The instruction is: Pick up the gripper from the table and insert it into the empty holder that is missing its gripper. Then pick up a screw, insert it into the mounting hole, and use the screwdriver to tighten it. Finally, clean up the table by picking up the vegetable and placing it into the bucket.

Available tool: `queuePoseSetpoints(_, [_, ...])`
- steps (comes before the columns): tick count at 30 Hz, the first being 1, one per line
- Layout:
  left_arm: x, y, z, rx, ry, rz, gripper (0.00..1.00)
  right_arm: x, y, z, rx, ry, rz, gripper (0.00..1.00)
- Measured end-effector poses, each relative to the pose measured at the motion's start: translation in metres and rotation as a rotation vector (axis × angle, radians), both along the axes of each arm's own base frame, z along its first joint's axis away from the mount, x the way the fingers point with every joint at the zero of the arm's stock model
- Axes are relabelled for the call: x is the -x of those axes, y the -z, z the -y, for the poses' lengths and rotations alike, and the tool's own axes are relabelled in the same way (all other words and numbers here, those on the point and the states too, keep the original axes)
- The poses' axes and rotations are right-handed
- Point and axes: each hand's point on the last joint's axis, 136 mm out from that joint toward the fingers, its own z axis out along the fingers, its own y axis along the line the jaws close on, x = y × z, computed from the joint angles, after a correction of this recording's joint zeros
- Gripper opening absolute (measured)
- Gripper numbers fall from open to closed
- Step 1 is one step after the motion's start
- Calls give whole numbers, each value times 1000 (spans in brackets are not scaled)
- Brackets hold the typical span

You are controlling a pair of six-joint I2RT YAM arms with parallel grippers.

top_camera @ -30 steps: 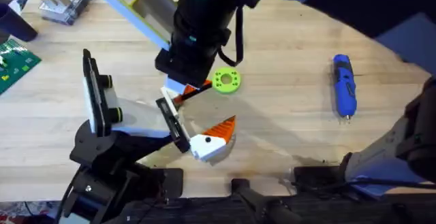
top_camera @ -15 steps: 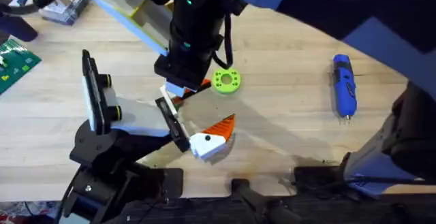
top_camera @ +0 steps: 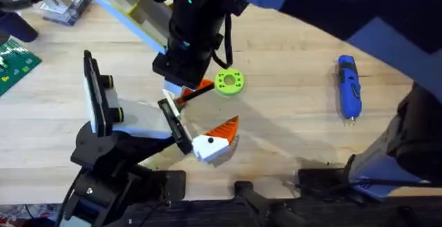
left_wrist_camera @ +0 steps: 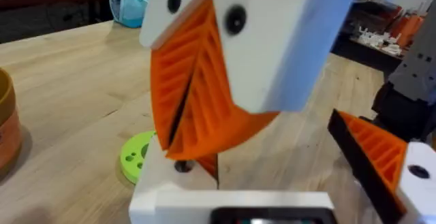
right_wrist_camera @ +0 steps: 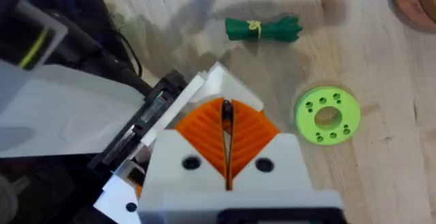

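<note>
Now the pale wooden table (top_camera: 290,116) carries a blue pen-shaped screwdriver (top_camera: 348,86) and lime-green holed ring (top_camera: 229,82), right tool (right_wrist_camera: 227,132) pinched narrow, left tool's (left_wrist_camera: 272,142) state unclear.

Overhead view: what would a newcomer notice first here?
Probably the dark right arm looming large over the middle of the table. Its right gripper, with orange ribbed jaws, is down beside the lime-green ring. Next comes the blue screwdriver, lying alone at the far right.
</note>
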Motion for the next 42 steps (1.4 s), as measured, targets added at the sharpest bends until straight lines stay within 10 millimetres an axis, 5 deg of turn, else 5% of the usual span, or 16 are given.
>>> queuePoseSetpoints(33, [2, 1, 1, 6, 10, -18, 986, 1, 10, 2, 13, 1, -19, 20])
queuePoseSetpoints(38, [2, 1, 1, 6, 10, -18, 987, 2, 10, 2, 16, 0, -24, 177])
queuePoseSetpoints(40, [1, 1, 1, 6, 10, -18, 987, 1, 10, 3, 18, 1, -22, 377])
queuePoseSetpoints(42, [1, 1, 1, 6, 7, -18, 987, -2, 11, 7, 32, 10, -13, 685])
